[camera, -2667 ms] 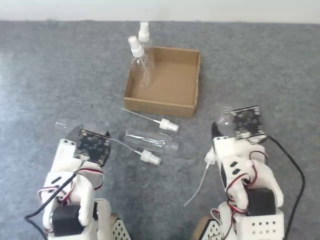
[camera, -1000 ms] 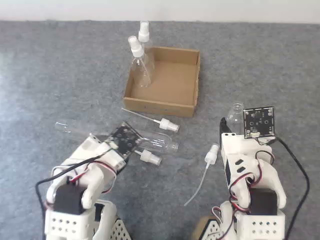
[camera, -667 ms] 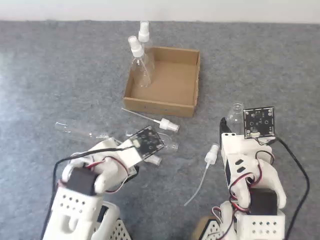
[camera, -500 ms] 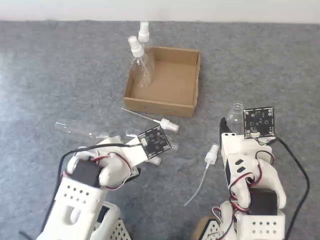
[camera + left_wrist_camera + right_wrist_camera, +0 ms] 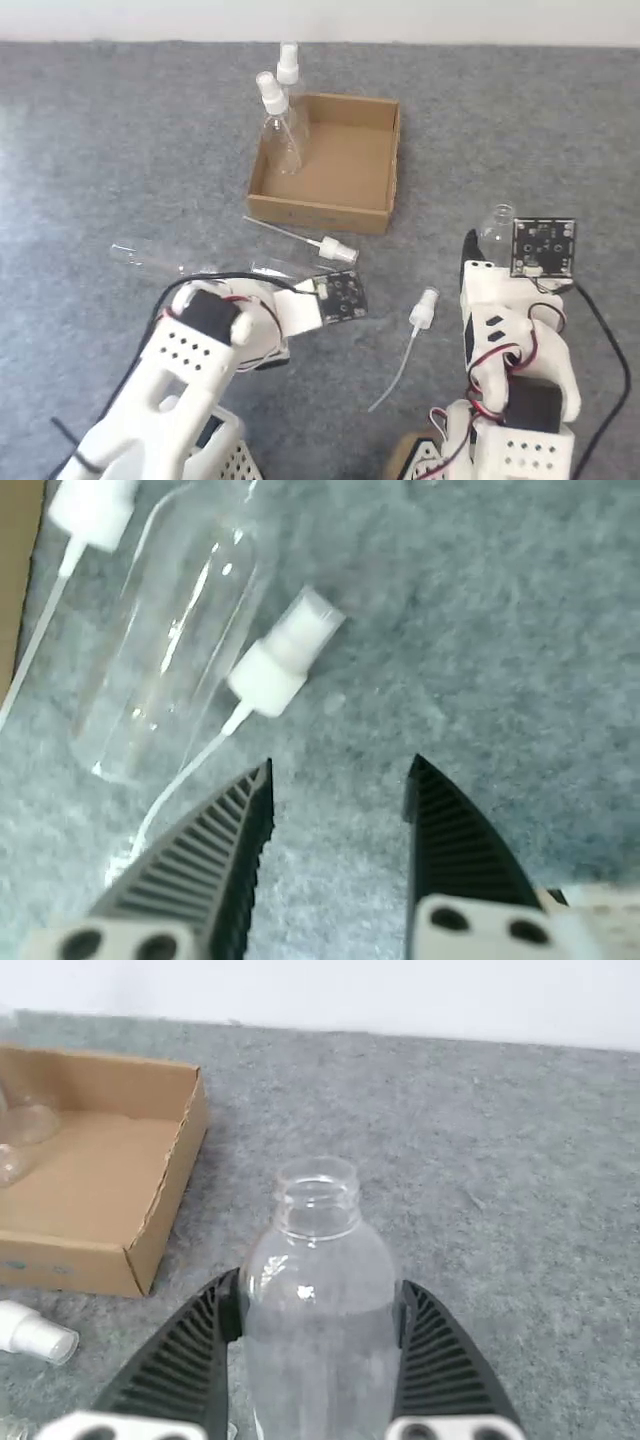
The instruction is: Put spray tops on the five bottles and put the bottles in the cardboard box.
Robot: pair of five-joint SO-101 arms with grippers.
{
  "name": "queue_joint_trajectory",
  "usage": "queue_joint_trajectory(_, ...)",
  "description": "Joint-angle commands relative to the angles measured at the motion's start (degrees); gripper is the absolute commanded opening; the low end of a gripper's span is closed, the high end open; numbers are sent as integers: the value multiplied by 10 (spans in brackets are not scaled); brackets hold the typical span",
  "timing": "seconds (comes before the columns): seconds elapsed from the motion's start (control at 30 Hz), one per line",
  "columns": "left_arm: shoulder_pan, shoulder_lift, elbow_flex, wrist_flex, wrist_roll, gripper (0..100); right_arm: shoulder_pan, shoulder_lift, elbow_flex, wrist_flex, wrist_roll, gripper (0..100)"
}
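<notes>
My left arm has swung from the lower left of the high view across to the lower middle. Its wrist now covers most of the lying bottle and the spray top beside it, both of which showed plainly before. My left gripper has come over that spray top with its jaws apart. My right gripper, clamped on the upright bottle, has shifted toward the right of the frame and carried the bottle along. The tubed spray top, which earlier lay right against my right arm, now lies apart from it on the table.
</notes>
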Motion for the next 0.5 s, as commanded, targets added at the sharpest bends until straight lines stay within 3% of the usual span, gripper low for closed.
queue_joint_trajectory(0.0, 33, 33, -32, -17, -30, 195, 7, -11, -6, -15, -4, 47)
queue_joint_trajectory(0.47, 38, 201, -131, -47, -105, 195, 7, -11, -6, -15, 0, 47)
